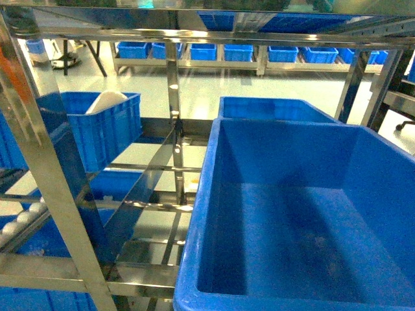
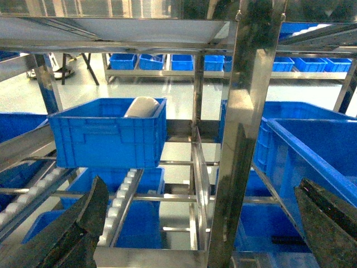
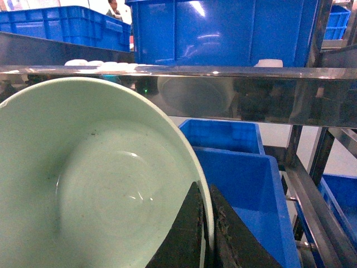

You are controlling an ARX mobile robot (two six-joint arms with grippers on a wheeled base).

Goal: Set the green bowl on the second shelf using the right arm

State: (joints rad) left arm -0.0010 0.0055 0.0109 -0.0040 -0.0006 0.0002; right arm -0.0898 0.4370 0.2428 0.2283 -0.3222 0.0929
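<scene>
Mint-green bowl (image 3: 83, 184), glossy, plain, rim pinched by right gripper (image 3: 205, 234), left gripper (image 2: 201, 223) open

Mint-green bowl (image 3: 83, 184), blue crates (image 1: 305, 220), silver rack (image 1: 175, 84)

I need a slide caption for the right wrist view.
Right claw grips the rim of a glossy pale mint-green bowl before a steel rack rail.
</scene>
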